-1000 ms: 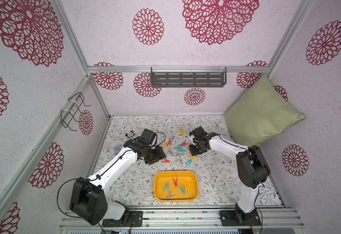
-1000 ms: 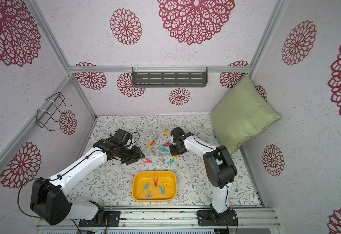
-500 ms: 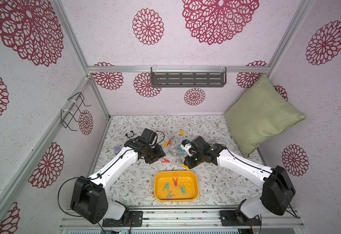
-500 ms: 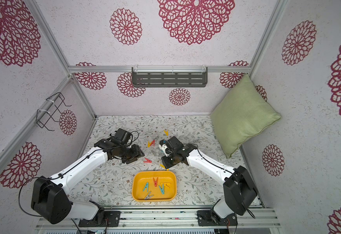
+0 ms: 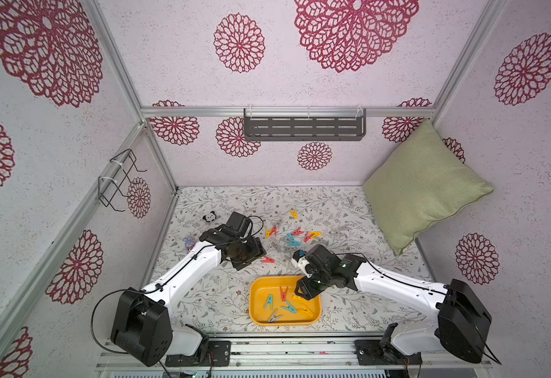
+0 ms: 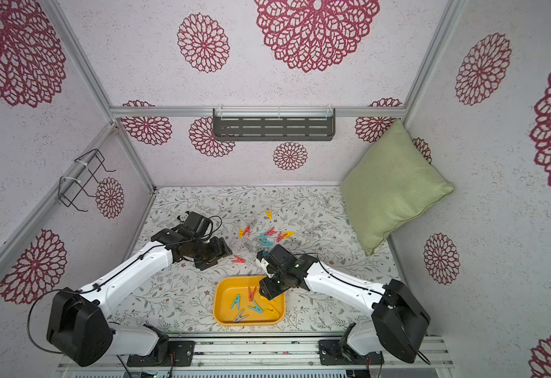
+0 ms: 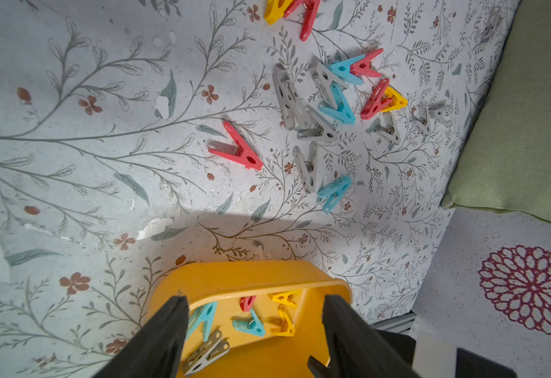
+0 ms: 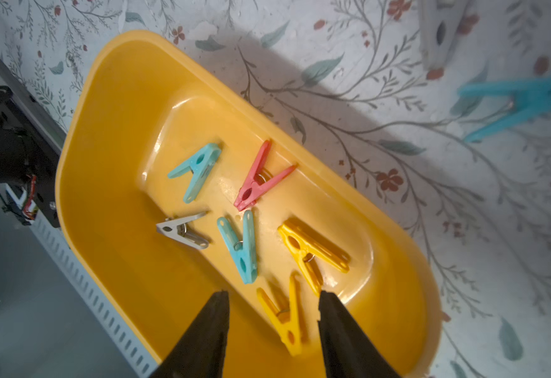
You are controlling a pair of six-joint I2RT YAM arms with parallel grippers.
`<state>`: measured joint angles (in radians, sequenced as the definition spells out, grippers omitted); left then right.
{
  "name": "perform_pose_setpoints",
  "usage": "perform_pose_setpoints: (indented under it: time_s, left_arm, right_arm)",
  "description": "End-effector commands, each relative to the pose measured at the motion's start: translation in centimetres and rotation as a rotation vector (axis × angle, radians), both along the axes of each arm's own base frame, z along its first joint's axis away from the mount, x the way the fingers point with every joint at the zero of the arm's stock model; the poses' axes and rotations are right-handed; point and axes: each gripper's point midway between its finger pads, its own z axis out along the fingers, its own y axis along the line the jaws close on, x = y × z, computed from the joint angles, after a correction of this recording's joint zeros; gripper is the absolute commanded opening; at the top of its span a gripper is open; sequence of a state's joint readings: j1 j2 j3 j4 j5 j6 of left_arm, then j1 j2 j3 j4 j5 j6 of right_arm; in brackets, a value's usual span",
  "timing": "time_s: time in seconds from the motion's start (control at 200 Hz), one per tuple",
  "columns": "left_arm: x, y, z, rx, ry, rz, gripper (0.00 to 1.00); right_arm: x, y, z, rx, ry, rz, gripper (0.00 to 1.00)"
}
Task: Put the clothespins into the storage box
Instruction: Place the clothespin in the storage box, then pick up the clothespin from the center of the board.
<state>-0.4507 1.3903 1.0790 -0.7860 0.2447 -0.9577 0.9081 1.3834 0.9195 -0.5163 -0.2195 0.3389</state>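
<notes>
I work in a robot test cell dressed up as a home, not a real room. Bare aluminium frame bars hold wall panels papered with red flower medallions, and a metal rail runs along the near edge. A leaf-print sheet covers the table. There is a green cushion at far right, a grey slotted shelf on the far wall and a wire rack at left.

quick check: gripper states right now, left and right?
Left gripper: open, holding nothing.
Right gripper: open, empty, over the storage box, with a yellow clothespin in the box beneath it.
</notes>
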Motion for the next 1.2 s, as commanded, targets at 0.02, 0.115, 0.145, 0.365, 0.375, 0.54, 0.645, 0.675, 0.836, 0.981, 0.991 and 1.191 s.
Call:
perform_pose_setpoints:
  time_s: [0.02,0.115,0.145,0.365,0.375,0.54,0.645,0.675,0.836,0.981,0.991,1.191]
  left_arm:
    - [0.5,0.8,1.3,0.006,-0.062,0.021,0.75]
    - [0.4,1.3,1.8,0.023,-0.089,0.03,0.77]
    - [0.4,1.6,2.0,0.026,-0.099,0.034,0.97]
    - [0.4,2.5,3.3,0.026,-0.157,0.051,0.97]
    - [0.4,2.6,3.4,0.027,-0.158,0.051,0.97]
    - [0.2,3.2,3.4,0.048,-0.16,0.047,0.97]
    - [0.1,3.6,3.3,0.068,-0.158,0.042,0.97]
    - [0.1,3.8,3.2,0.073,-0.156,0.042,0.97]
    - [0.1,4.2,2.7,0.084,-0.143,0.032,0.97]
    - [0.3,4.4,2.2,0.084,-0.123,0.024,0.97]
    - [0.4,4.4,2.2,0.084,-0.124,0.024,0.97]
    - [0.9,4.7,1.6,0.069,-0.108,0.02,0.97]
  right_arm:
    - [3.3,0.2,3.2,0.022,-0.134,-0.102,0.53]
    - [5.3,-0.6,3.6,-0.002,-0.159,-0.182,0.52]
    - [5.9,-0.8,3.7,-0.006,-0.163,-0.203,0.52]
    - [9.7,-2.6,3.5,-0.057,-0.153,-0.374,0.5]
    - [9.9,-2.7,3.4,-0.06,-0.151,-0.381,0.49]
    - [12.1,-4.0,1.2,-0.119,-0.081,-0.5,0.54]
    - [12.7,-4.2,-0.8,-0.155,-0.036,-0.534,0.58]
    - [12.9,-4.2,-1.4,-0.16,-0.022,-0.544,0.58]
    - [13.9,-3.9,-4.1,-0.157,0.041,-0.598,0.58]
    - [14.9,-3.7,-5.5,-0.158,0.068,-0.637,0.59]
    - [15.0,-3.6,-5.6,-0.158,0.07,-0.638,0.59]
    - [16.0,-2.7,-6.3,-0.139,0.092,-0.641,0.6]
